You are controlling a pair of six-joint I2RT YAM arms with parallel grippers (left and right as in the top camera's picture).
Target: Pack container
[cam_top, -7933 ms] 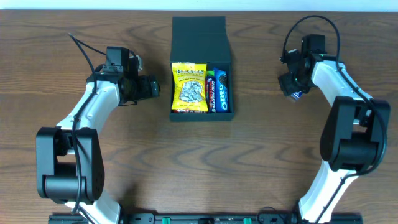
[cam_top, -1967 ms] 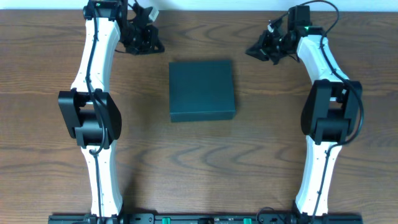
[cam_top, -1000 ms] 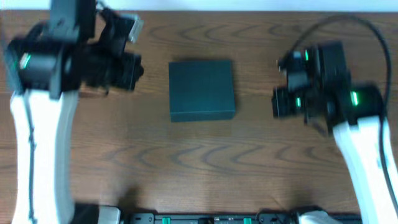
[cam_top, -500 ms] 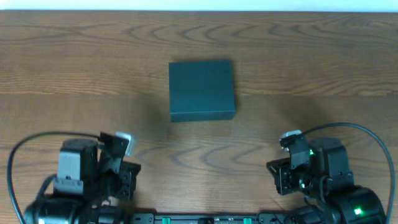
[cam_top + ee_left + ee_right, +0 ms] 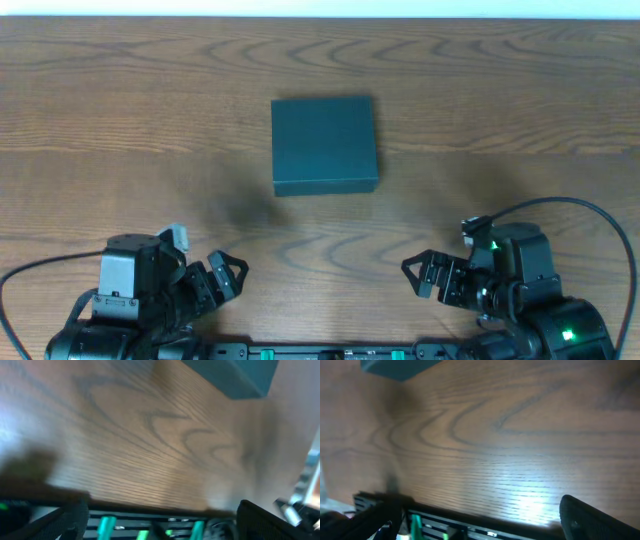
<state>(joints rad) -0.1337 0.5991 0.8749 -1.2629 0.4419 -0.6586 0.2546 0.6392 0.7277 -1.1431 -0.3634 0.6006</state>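
The container, a dark teal-green box, lies shut with its lid down in the middle of the table. A corner of it shows at the top of the left wrist view and of the right wrist view. My left gripper is open and empty at the front left, well short of the box. My right gripper is open and empty at the front right. The wrist views show both pairs of fingers wide apart with nothing between them.
The wooden table's front edge and a black rail with green clips run along the bottom, right below both grippers. The rail also shows in the left wrist view and the right wrist view.
Since 7.9 s ago the box lid has been shut over the snacks. Both arms pulled back from the far side to the table's front edge and their fingers now point inward.
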